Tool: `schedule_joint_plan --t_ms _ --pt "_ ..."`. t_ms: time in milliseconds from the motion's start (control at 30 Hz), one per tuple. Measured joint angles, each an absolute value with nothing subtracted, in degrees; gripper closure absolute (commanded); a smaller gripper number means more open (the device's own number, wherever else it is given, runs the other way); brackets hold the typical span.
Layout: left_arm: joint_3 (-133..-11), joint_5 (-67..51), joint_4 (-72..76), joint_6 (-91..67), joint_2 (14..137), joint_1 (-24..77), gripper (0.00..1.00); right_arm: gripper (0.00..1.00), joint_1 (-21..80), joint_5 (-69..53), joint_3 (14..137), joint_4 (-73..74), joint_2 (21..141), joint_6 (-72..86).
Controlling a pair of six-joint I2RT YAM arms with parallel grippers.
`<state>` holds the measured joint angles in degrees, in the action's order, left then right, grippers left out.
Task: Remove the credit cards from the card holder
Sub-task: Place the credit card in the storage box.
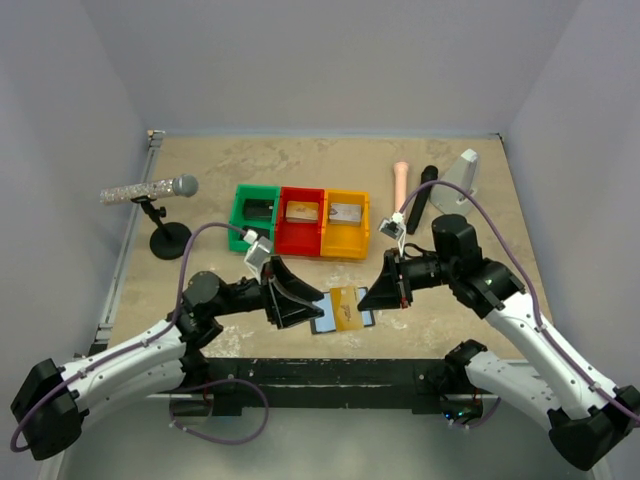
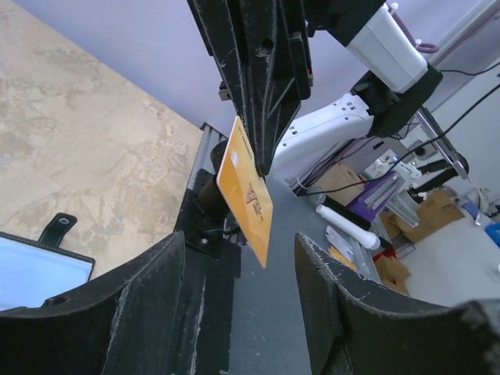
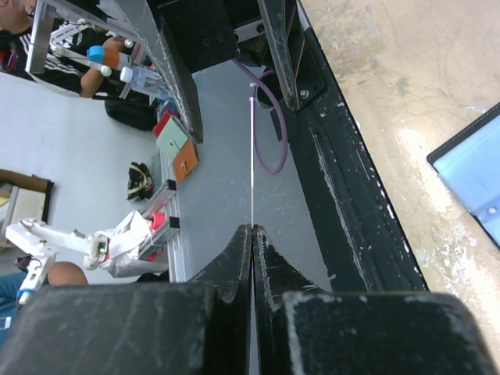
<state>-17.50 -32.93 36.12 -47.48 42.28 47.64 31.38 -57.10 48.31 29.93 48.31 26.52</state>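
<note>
Right gripper (image 3: pixel 252 232): clenched on the orange-tan card (image 2: pixel 247 193), pinching it by its upper edge. The card hangs tilted in the air, clear of the table (image 1: pixel 200 290). From the right wrist it shows edge-on, as a thin line rising out of the closed fingertips.

Left gripper (image 1: pixel 300 301): released, jaws apart, holding nothing. It faces the right gripper, and the card sits just beyond its fingertips, in line with the gap between them and not touching either finger.

Wallet (image 2: pixel 31 272): lies open and flat on the table, pale blue face up and black tab to the side. It is below and between the two grippers, near the table's front edge.
</note>
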Motion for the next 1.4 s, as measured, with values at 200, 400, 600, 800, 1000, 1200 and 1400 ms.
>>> schedule_joint_plan --t_ms 200,400,600,800,1000,1200,1400 --pt "-18.9 -36.3 39.7 -49.2 46.1 47.6 0.41 1.00 31.5 -57.9 49.2 30.0 48.4 26.5" --pt "-20.2 -38.6 41.3 -50.5 49.6 47.6 0.48 1.00 32.0 -57.9 50.4 30.4 49.6 26.5" --pt "-21.2 -39.8 42.6 -50.6 51.4 47.6 0.57 1.00 32.8 -57.6 51.2 31.6 50.9 26.1" --pt "-21.6 -40.6 43.4 -51.6 52.2 47.6 0.69 1.00 33.1 -57.5 51.7 32.4 51.4 25.8" --pt "-21.6 -41.1 43.8 -52.1 53.0 47.6 0.99 1.00 33.4 -57.4 51.7 32.7 51.4 25.5" --pt "-21.6 -41.4 44.1 -52.2 53.7 47.6 1.00 0.48 33.4 -56.5 51.7 33.7 51.4 25.0" --pt "-21.5 -38.2 39.6 -50.9 49.9 46.9 1.00 0.33 33.0 -51.7 55.1 39.8 51.0 23.7"
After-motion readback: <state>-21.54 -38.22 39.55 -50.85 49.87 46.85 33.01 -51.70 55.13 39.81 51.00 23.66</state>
